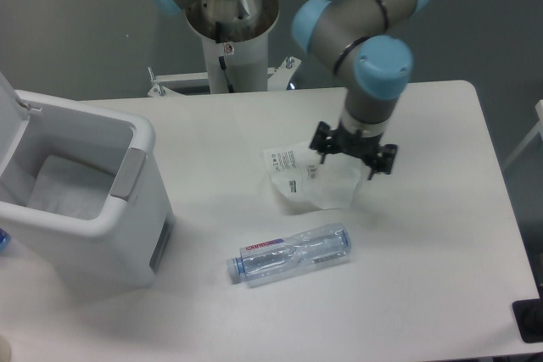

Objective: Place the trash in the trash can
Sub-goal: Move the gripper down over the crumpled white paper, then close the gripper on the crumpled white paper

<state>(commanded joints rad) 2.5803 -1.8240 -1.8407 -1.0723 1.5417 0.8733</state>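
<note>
The wrapper (316,177) lies crumpled near the middle of the desk (424,277), white with small black print on its left part. The bottle (290,255) lies on its side in front of the wrapper, a little apart from it, with the pale cap to the left and the red-white label next to the cap. The bin (81,201) stands at the left side of the desk, well apart from both pieces; its lid (8,125) is lifted at the far left and the white liner (64,184) shows inside, and a grey panel (129,174) sits on the rim that faces the wrapper. The gripper (353,151) hangs over the right edge of the wrapper, pointing down, and its black fingers (322,138) stand spread apart with nothing between them. The fingers do not touch the wrapper but hover well above it. The arm (365,31) with blue joint caps reaches from the top of the picture down to the gripper. Its base (231,31) stands behind the far edge of the desk.
</note>
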